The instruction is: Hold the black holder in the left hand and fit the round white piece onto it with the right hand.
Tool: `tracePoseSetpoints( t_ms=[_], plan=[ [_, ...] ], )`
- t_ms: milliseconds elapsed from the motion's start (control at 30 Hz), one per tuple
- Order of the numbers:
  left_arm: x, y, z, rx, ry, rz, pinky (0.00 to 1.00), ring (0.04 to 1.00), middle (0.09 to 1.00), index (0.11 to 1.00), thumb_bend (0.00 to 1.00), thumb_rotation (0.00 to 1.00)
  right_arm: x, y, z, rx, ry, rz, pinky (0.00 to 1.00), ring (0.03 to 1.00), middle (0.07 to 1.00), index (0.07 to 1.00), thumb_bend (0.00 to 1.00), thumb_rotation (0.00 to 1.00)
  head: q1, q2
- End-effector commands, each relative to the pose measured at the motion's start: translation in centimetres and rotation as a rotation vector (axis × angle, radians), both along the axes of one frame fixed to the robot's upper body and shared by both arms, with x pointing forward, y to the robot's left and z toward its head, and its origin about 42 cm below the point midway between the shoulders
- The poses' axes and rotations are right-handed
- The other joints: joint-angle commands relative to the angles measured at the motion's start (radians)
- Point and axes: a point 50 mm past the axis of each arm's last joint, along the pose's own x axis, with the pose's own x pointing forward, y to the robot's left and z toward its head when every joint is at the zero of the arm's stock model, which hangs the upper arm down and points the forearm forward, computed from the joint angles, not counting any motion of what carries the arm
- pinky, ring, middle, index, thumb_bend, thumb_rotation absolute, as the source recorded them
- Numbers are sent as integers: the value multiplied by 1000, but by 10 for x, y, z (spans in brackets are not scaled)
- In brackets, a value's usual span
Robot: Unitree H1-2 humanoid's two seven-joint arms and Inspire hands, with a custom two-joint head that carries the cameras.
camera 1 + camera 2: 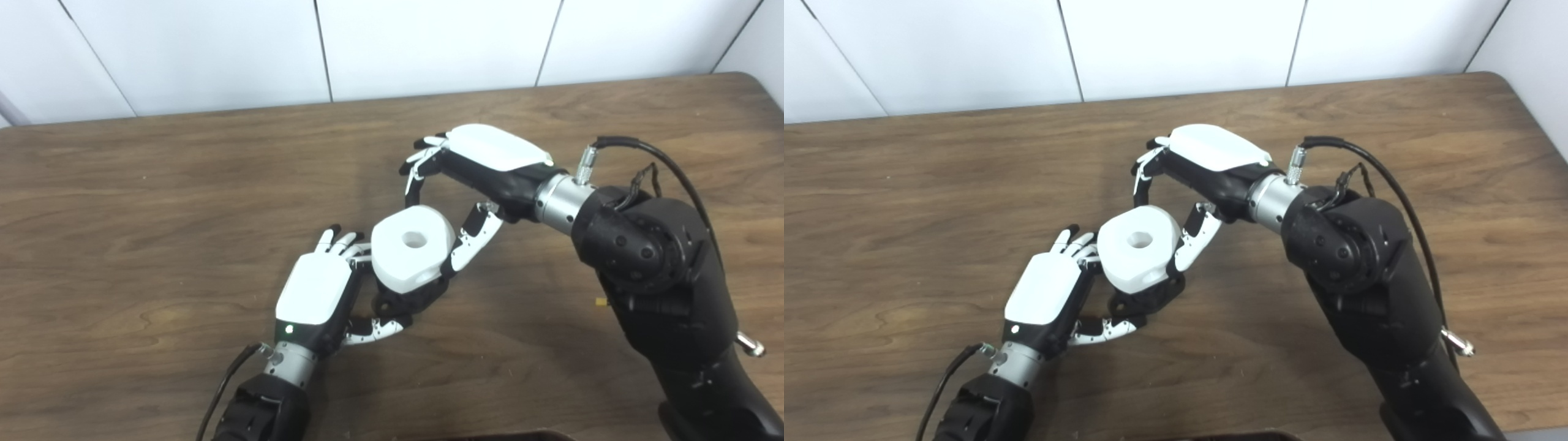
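We see the left hand [315, 288] grasping the black holder [404, 298] beneath the round white piece [411, 247], while the right hand [484, 168], fingers spread, arches over it, thumb alongside.

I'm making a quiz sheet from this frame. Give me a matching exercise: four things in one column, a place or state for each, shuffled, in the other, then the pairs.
Things
1. left hand
2. right hand
3. round white piece
4. black holder

Places or states
A. sits on top of the black part, hole facing up
B. under the white piece, gripped from the left
C. fingers apart, thumb against the white piece's right side
D. closed on the holder

Pairs: 1-D, 2-C, 3-A, 4-B
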Motion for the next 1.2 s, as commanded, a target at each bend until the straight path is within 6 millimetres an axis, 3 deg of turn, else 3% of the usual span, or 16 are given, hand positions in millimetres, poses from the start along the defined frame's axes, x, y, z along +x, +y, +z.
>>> tracePoseSetpoints(
  t_ms=[0,400,1167],
  plan=[
    [1,-4,1,6,-6,-16,1000,898,791,486,522,50,4,-2,19,16,-101,-2,1000,952,824,480,525,135,-1,1],
    [2,-3,1,8,-9,-17,996,897,792,486,522,50,3,-5,18,3,-77,2,1000,955,821,480,525,135,-3,4],
    [2,-2,2,13,-4,-14,1000,904,796,486,522,50,-4,3,-6,6,4,-1,1000,968,837,481,525,132,-2,3]
  ],
)
